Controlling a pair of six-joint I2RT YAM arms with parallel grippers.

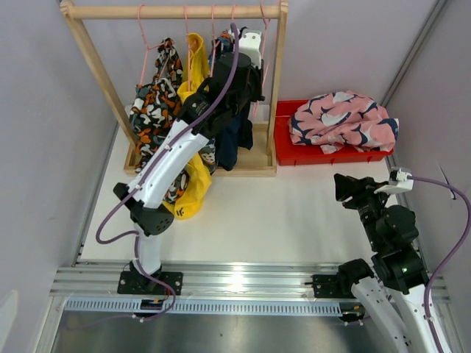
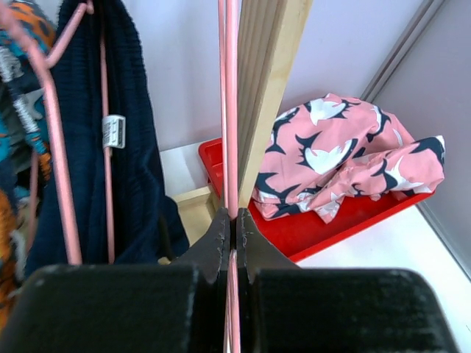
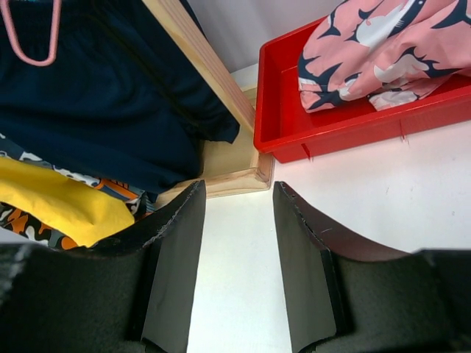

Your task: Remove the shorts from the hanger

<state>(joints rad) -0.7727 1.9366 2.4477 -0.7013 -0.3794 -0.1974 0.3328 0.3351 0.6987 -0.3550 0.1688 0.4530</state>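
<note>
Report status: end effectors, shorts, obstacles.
Left end effector shut on pink hanger. Right end effector open, empty. Pink shorts in red tray; navy shorts hanging. Wooden post alongside.

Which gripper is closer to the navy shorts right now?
Left. The left gripper is beside the navy shorts, shut on a pink hanger; the right gripper hangs open over the table, farther off.

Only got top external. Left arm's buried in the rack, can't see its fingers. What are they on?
Observer: Left fingers are shut on a thin pink hanger wire, no fabric between them.
Operator: Where does that wire sit?
Observer: Beside the wooden post; the navy shorts hang on a different hanger to its left.
Operator: Right fingers holding anything?
Observer: No. Right fingers are open and empty above the table.
</note>
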